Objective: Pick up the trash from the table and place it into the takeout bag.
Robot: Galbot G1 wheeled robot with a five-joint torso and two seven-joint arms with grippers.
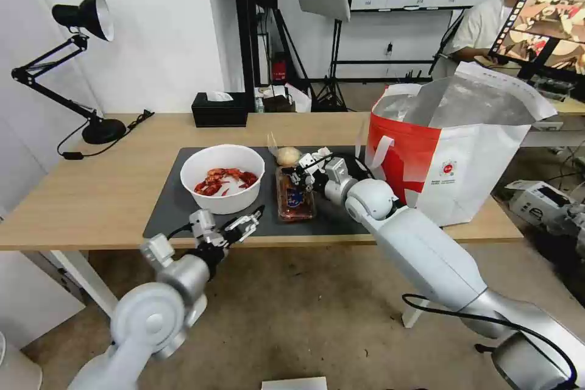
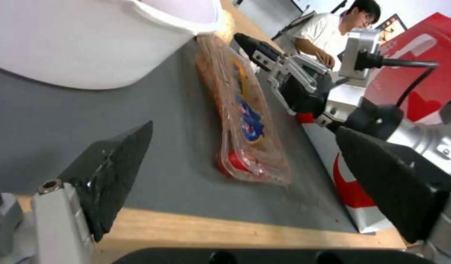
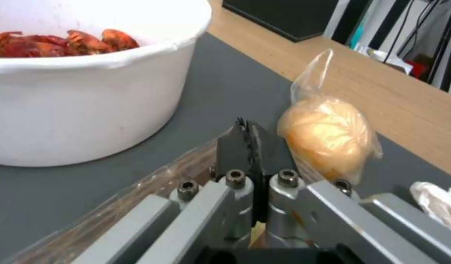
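Observation:
The white bowl of red crayfish shells [image 1: 222, 178] [image 3: 73, 91] stands on the dark mat [image 1: 167, 210] of the table [image 1: 85, 195]. Beside it lies the clear tray of reddish food [image 1: 295, 200] [image 2: 245, 124], flat on the mat. My right gripper [image 1: 298, 175] [image 3: 248, 128] has its fingers pressed together on the tray's far edge. Just beyond sit the bagged bun [image 1: 288, 155] [image 3: 328, 141] and a crumpled tissue [image 3: 438, 203]. My left gripper [image 1: 251, 220] [image 2: 242, 130] hangs open at the mat's front edge, facing the tray's near end. The takeout bag [image 1: 469, 158] stands open at the right.
A black tissue box [image 1: 219, 109] sits at the table's back edge and a black desk lamp [image 1: 91, 128] at the back left. The right arm [image 1: 426, 250] reaches across in front of the bag. Bare wood lies left of the mat.

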